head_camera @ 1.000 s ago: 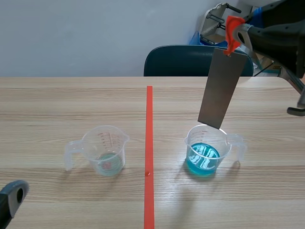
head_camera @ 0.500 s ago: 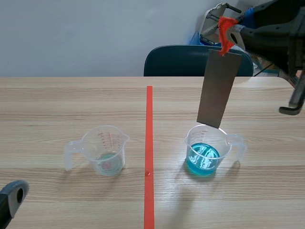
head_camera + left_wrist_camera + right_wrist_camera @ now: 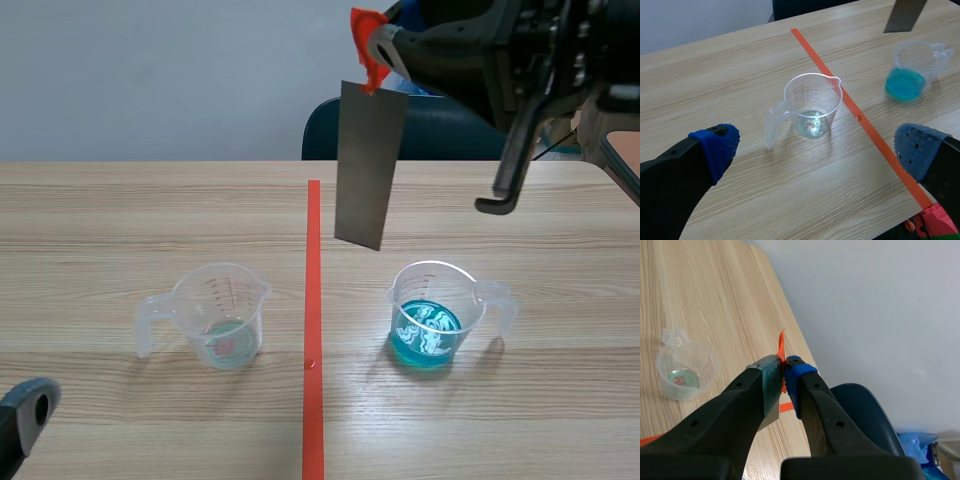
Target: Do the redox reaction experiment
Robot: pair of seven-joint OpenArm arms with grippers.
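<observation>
Two clear measuring cups stand on the desk [image 3: 120, 210], one on each side of the orange-red tape line [image 3: 313, 300]. The left cup [image 3: 222, 315] holds a shallow pale puddle with a reddish speck, and the right cup [image 3: 435, 315] holds blue solution. The right jaws are clamped on the orange tag [image 3: 366, 48] at the top of a grey metal strip [image 3: 366, 165]. The strip hangs upright in the air, its lower edge between the tape line and the right cup, touching neither cup. The left jaws sit low, spread wide and empty, with the left cup ahead of them. The strip is in hand but not immersed, and its surface shows no coating I can make out. The dip into the blue solution nevertheless looks already done.
</observation>
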